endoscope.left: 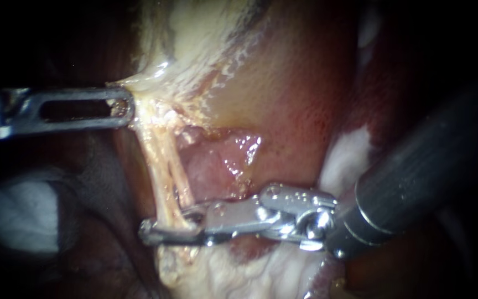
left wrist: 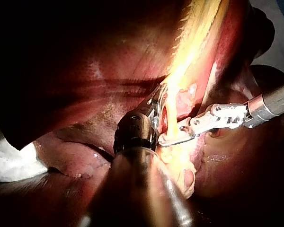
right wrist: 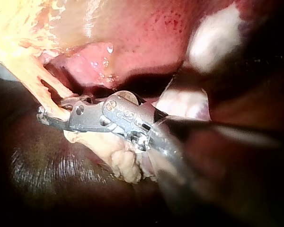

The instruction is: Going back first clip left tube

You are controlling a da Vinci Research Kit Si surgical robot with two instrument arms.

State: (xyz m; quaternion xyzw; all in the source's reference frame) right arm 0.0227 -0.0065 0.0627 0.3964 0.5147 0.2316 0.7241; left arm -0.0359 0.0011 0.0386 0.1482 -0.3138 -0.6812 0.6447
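The tube (endoscope.left: 164, 171) is stretched taut. At its upper end our left instrument (endoscope.left: 121, 105) has its jaws clamped on the pale tissue (endoscope.left: 150, 75). At its lower end our right instrument (endoscope.left: 168, 226) straddles it, jaws narrowly apart, tube passing between them.

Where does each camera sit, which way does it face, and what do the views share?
Endoscope: close to the tissue, facing the tube; left instrument enters from the left gripping pale tissue, right instrument from the right.
Left wrist: on the left arm, looking along its own shaft toward the tube; right instrument shows.
Right wrist: on the right arm, looking along its own instrument at the tube.
Shared: all three show the right instrument open astride the tube.
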